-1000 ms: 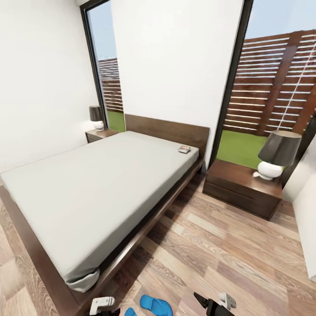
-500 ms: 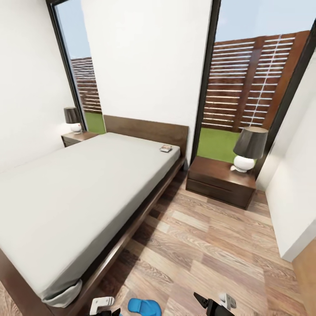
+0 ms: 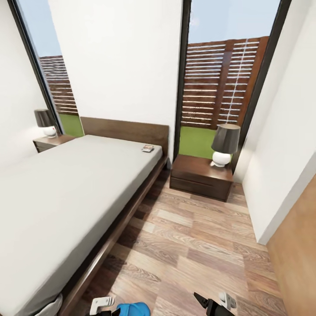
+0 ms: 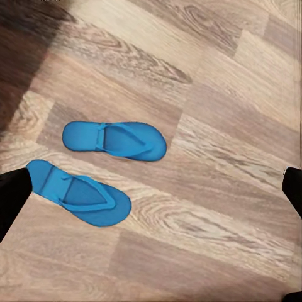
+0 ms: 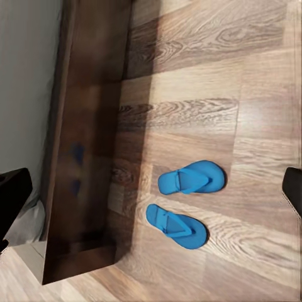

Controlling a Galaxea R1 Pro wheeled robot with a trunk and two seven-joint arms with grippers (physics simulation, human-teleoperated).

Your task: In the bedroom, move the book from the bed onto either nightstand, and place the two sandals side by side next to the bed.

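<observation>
Head view: book (image 3: pixel 147 149) lies on the bed (image 3: pixel 66 193) near the headboard, nightstand (image 3: pixel 200 177) beside it; one sandal (image 3: pixel 131 309) shows at the bottom edge. Left wrist view: two sandals (image 4: pixel 114 139) lie side by side on the floor (image 4: pixel 220 82), left gripper (image 4: pixel 151 201) spread apart. Right wrist view: sandals (image 5: pixel 190 178) near the bed frame, right gripper (image 5: pixel 151 195) fingers wide apart.

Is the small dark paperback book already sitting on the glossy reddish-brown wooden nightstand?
No, the small dark paperback book lies on the pale grey mattress of the bed, near the headboard, apart from the reddish-brown wooden nightstand.
</observation>
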